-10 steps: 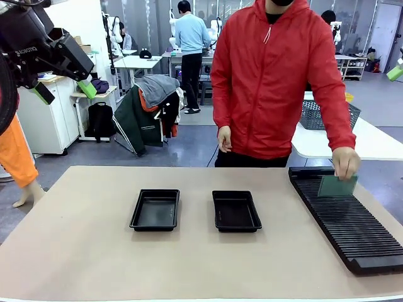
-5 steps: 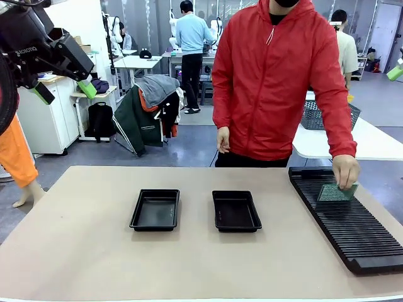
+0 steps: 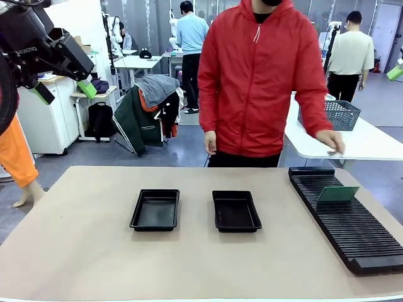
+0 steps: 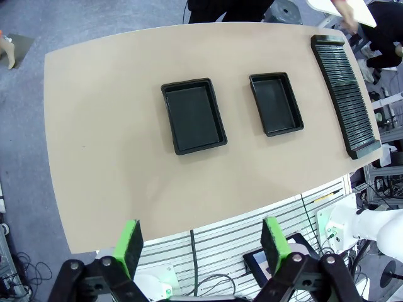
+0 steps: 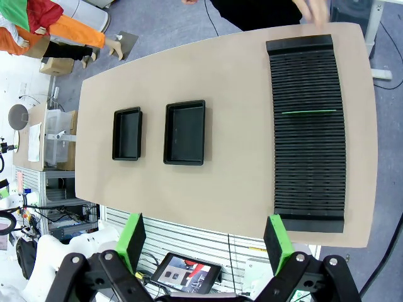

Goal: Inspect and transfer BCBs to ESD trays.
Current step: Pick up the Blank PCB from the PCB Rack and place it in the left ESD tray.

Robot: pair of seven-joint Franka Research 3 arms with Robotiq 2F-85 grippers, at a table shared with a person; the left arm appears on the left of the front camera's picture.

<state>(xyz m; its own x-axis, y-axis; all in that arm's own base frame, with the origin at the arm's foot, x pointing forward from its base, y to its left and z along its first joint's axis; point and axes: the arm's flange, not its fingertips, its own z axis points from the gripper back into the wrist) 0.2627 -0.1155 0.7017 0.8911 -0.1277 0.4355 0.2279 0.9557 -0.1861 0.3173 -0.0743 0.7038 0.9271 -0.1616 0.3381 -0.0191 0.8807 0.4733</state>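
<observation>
Front view is showing one BCB (image 3: 338, 193) leaning in the slotted rack (image 3: 352, 236). Both the left hand (image 4: 201, 244) and the right hand (image 5: 204, 242) are hanging released, high above the table (image 4: 94, 126).

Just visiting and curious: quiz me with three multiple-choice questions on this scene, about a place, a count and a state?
1. Where is the green board? A) in a tray B) in the person's fingers C) standing in the slotted rack
2. How many black trays are there? A) one B) two C) four
3. The robot's left hand and right hand are: A) open, empty B) shut on a board C) shut on a tray
1 C, it stands in a slot; 2 B, two side by side; 3 A, both spread wide, nothing between.
</observation>
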